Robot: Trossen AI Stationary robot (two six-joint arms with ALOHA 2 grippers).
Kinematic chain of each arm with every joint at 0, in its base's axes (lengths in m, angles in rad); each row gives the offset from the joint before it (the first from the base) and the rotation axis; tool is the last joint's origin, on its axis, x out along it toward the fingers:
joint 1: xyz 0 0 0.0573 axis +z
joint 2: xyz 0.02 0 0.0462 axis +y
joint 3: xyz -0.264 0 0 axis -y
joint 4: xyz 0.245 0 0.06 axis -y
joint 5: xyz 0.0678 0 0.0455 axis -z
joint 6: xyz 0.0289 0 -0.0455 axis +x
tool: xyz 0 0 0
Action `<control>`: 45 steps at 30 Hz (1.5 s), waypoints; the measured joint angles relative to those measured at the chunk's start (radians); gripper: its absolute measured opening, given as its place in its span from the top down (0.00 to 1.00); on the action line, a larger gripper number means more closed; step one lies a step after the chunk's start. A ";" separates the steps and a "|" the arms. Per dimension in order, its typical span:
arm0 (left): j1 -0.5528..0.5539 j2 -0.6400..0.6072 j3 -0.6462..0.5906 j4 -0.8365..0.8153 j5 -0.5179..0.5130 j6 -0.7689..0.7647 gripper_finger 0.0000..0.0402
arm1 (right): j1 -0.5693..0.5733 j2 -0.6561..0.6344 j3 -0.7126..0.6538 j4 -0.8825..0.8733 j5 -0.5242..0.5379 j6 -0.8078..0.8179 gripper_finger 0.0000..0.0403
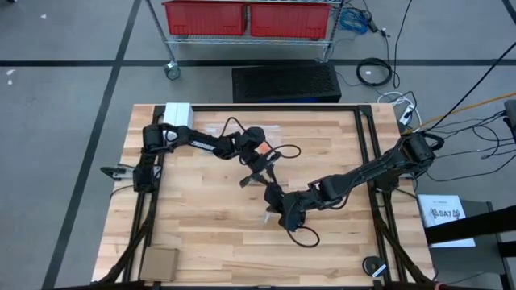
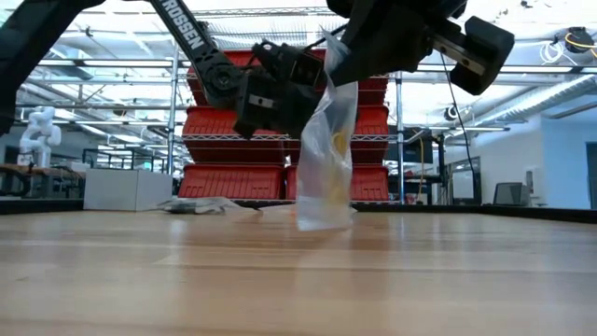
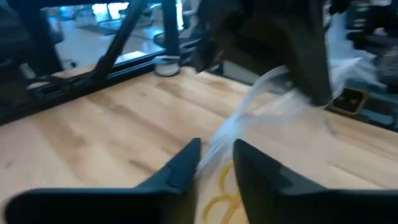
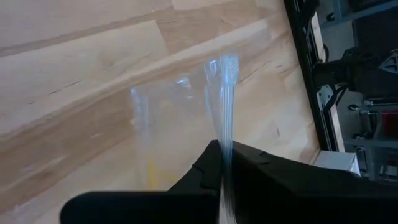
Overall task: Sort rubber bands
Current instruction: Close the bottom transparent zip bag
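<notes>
I have the right gripper (image 4: 225, 163) pressed together on the top edge of a clear zip bag (image 2: 326, 159), which hangs straight down from its fingers until the bottom corner just about meets the wooden table (image 2: 298, 280); whether it actually touches I can't tell. I'm holding it high like this so the bag's own weight stretches it open and keeps the mouth up near the fingers, where the other arm can reach it. Pale yellowish rubber bands (image 2: 338, 142) show through the plastic below the right gripper, partway down the bag, so at least some of the sorting has gone in. The left gripper (image 3: 216, 163) sits just beside the bag, level with its upper half, its fingers parted only a little, with the bag's edge running through the gap between them and yellow loops visible just beyond the tips. I judge it is closing on the bag to take it over from the right gripper, but I can't say the fingers are pinching anything. From above, both grippers meet near the middle of the table, the left one on the far side of the right. Another crumpled clear bag (image 2: 201, 205) lies flat on the table well behind the left gripper, toward the white box (image 2: 126, 189).
</notes>
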State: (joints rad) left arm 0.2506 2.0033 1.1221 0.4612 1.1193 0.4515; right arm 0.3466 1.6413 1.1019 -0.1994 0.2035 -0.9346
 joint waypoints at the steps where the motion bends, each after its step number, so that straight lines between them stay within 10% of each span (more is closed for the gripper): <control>1: 0.003 0.000 0.000 -0.004 -0.015 0.000 0.77 | 0.000 0.000 0.000 -0.003 0.002 0.006 1.00; 6: 0.026 0.000 0.000 -0.049 -0.055 -0.018 0.97 | 0.002 0.000 0.000 -0.009 0.009 0.081 1.00; 19: 0.059 -0.016 -0.001 -0.110 -0.085 -0.038 0.99 | 0.008 -0.024 0.000 -0.070 0.155 0.614 0.91; 31: 0.097 -0.096 -0.001 -0.145 -0.091 -0.053 1.00 | 0.029 -0.093 0.000 -0.175 0.135 1.005 0.61; 45: 0.111 -0.140 -0.001 -0.222 -0.130 -0.045 1.00 | 0.035 -0.247 0.000 -0.188 0.132 1.084 0.43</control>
State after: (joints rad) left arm 0.3611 1.8633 1.1210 0.2388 0.9889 0.4068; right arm 0.3817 1.3939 1.1019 -0.3873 0.3355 0.1498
